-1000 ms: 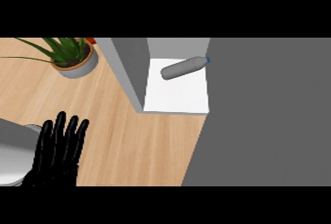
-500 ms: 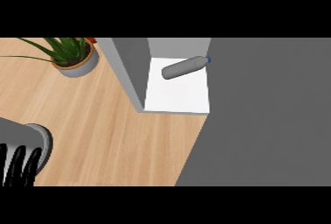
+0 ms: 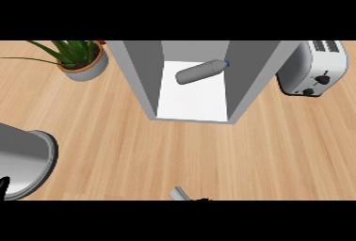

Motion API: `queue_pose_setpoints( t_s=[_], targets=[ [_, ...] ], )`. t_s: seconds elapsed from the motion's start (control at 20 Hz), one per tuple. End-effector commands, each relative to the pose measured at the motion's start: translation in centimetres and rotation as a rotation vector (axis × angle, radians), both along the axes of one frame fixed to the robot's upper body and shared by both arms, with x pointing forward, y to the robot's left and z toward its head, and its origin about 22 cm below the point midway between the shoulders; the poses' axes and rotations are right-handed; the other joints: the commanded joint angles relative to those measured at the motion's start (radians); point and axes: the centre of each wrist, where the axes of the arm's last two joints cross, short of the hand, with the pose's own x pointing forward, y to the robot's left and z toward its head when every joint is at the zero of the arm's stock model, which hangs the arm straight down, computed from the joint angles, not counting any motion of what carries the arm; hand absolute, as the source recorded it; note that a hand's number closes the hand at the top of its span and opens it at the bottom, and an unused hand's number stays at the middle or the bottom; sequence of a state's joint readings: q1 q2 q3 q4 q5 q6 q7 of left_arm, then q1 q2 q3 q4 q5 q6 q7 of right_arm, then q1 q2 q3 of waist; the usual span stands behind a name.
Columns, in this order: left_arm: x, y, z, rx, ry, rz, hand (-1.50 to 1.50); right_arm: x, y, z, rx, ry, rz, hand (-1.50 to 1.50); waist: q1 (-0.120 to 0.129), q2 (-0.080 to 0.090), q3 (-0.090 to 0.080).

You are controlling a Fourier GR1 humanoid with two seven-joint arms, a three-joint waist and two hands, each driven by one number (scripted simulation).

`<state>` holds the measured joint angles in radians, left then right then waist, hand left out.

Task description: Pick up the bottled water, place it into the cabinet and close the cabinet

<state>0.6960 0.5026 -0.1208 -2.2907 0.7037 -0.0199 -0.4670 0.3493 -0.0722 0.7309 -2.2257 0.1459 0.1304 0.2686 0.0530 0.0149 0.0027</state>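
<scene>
Already the clear plastic water bottle [image 3: 201,72] lies on its side on the white floor of the grey open-front cabinet [image 3: 245,89], near the back. So you are at the last step: closing the cabinet. You cannot see its door, so find it first. Only a tiny black bit of your left hand [image 3: 4,184] shows low at the left edge, and a small bit of the right hand [image 3: 201,199] at the bottom; you cannot tell if either is wide or curled. Both are well apart from the cabinet, the left over the shiny silver round-ended object, the right over the light wooden counter [image 3: 208,150].
</scene>
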Motion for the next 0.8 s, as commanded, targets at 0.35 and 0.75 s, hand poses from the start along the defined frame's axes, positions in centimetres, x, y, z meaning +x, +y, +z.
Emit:
queue_pose_setpoints(
  t_s=[0.35, 0.75],
  targets=[
    [-3.7, 4.7, 1.2, -0.016, -0.004, -0.02, -1.5, 5.8, 4.6, 3.4, 0.133, -0.026, 0.074, 1.5, 0.008, -0.015, -0.004],
    [-4.6, 5.7, 1.0, -0.033, -0.037, 0.001, -1.5, 13.9, 4.1, 6.3, 0.232, 0.039, 0.057, 1.5, -0.014, -0.012, -0.003]
  ],
)
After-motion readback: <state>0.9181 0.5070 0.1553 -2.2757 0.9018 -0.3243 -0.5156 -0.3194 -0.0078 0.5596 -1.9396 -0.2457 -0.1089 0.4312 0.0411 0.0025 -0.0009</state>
